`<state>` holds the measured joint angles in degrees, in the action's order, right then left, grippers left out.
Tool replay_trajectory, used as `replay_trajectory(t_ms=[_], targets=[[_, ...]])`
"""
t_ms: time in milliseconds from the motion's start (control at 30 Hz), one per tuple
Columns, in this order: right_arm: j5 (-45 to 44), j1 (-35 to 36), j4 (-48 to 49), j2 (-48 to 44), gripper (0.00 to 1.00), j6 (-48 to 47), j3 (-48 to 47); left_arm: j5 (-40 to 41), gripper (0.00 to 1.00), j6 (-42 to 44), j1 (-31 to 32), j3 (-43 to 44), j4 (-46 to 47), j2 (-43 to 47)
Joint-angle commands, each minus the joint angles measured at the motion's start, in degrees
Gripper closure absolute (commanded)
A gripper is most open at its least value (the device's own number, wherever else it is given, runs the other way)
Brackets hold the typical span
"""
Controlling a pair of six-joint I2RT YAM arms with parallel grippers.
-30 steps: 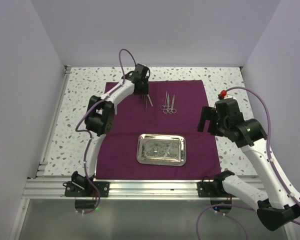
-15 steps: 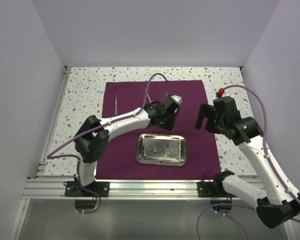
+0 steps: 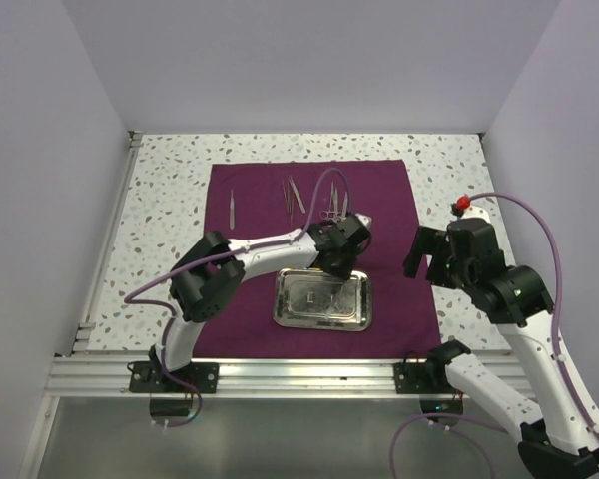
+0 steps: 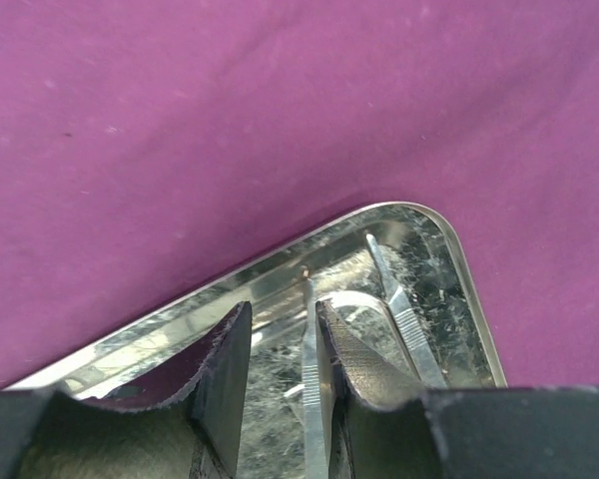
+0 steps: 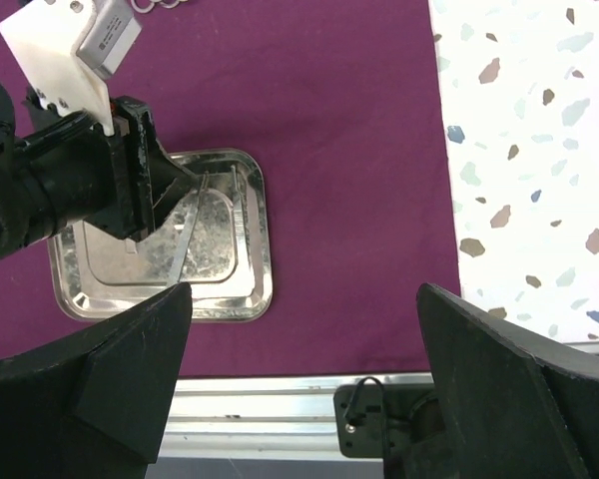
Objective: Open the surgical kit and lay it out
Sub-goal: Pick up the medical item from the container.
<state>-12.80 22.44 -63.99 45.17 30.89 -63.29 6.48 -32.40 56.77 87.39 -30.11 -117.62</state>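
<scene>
Two thin instruments [image 4: 310,379] lay in the tray [image 4: 280,271] on the cloth [image 4: 280,120], long axes along the left fingers [image 4: 225,384], tips pointing past them. One sat between those slightly parted, unclenched fingers, the second instrument [image 4: 404,314] just right. The right fingers [image 5: 110,369] gaped, released.

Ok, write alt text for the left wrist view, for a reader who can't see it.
The left gripper straddles a thin silver instrument lying in a shiny steel tray, with the jaws not yet closed on it. A second instrument lies beside it, and maroon cloth fills the rest.
</scene>
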Motion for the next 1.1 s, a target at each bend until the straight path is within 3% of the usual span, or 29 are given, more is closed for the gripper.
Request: replay_trajectory(t_ms=[0, 533, 1067], targets=[[-1.70, -0.11, -2.63, -0.69, 0.02, 0.04, 0.09, 0.90, 0.65, -1.78, 1.14, 1.02, 1.72, -0.33], [-1.70, -0.11, -2.63, -0.52, 0.01, -1.45, -0.35, 3.10, 0.67, -2.40, 3.08, 0.49, 1.54, -5.33], [-2.23, -0.11, -1.67, -0.26, 0.02, -2.51, -0.35, 7.76, 0.76, -6.35, 3.17, -1.95, -3.73, -7.62]])
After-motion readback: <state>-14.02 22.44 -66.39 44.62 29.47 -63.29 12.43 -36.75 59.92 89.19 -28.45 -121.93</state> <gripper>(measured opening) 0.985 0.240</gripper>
